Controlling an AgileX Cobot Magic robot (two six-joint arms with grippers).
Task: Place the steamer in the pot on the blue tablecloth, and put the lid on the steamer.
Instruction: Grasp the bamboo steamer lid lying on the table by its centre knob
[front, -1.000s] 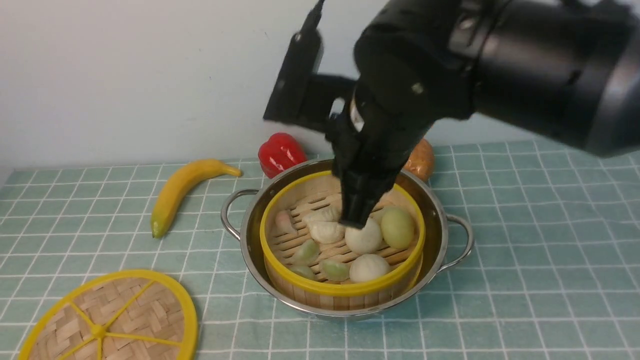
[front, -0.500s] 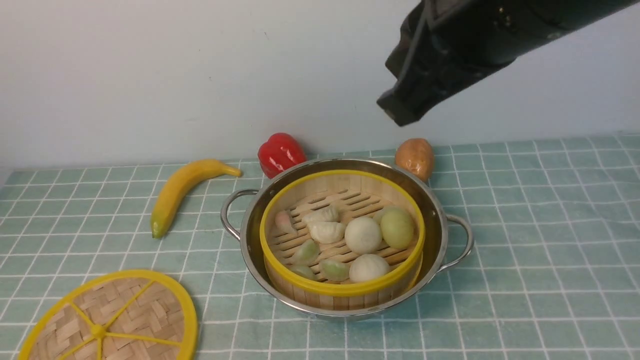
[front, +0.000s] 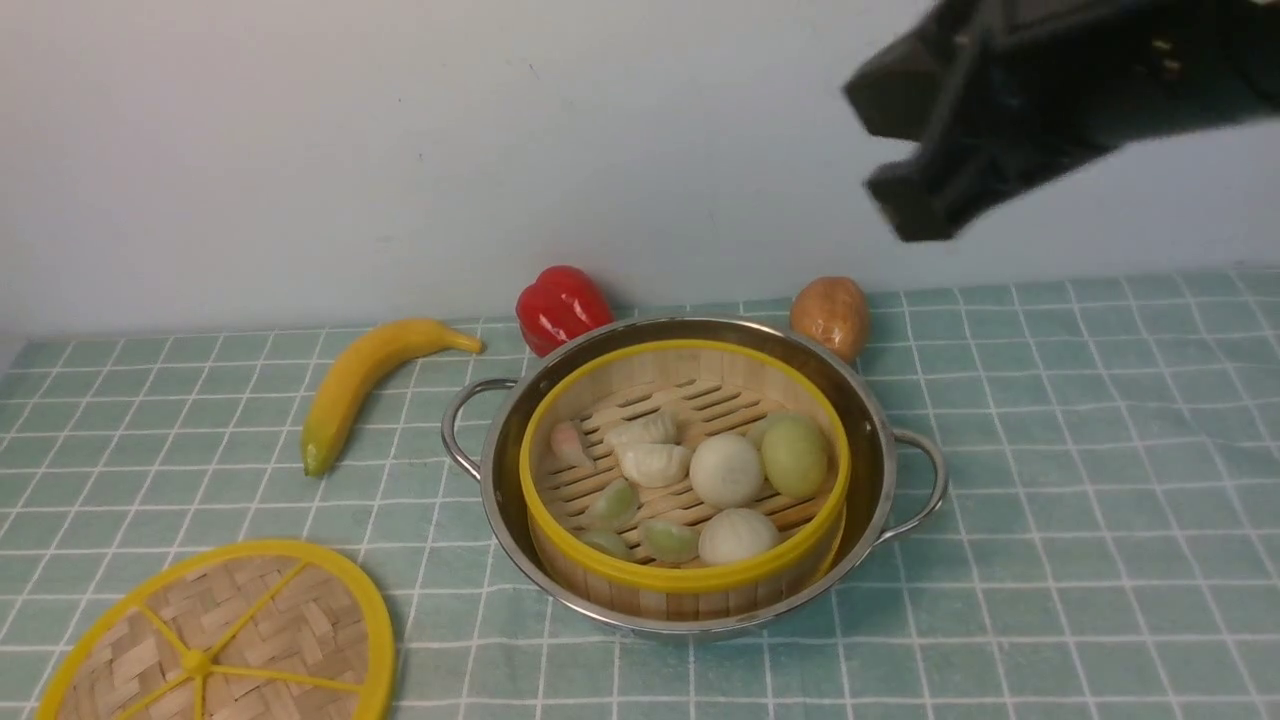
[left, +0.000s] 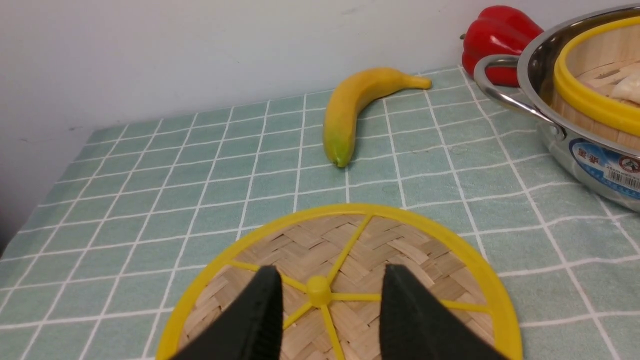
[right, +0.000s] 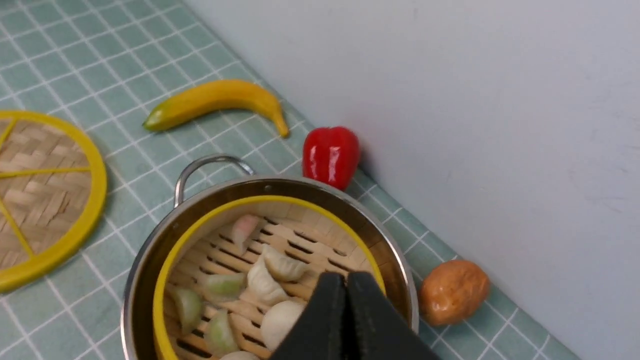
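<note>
Step status: the steamer (front: 680, 578) sits inside the pot (front: 872, 420), roughly centred, with its yellow rim a little above the steel rim. The pot stands on the blue tablecloth (front: 1080, 480) that covers the bench, in the middle of the scene. The first step therefore appears complete, and the step in hand is placing the lid.

The lid (front: 215, 640) lies flat on the cloth at the near left, well apart from the pot. A banana (front: 365, 385) lies beyond it. A red pepper (front: 560, 305) and a potato (front: 830, 315) stand at the far edge behind the pot.

Right end effector (right: 346, 285): fingers pressed together, holding nothing, high above the far right side of the pot and clear of the steamer.

Left end effector (left: 330, 280): fingers apart, one on each side of the lid's centre hub in the left wrist view. They hover above the weave without touching it.

Next move, as judged: lower the left end effector and close it on the hub, lift the lid level, carry it right over the steamer, and lower it until the two yellow rims meet all round
</note>
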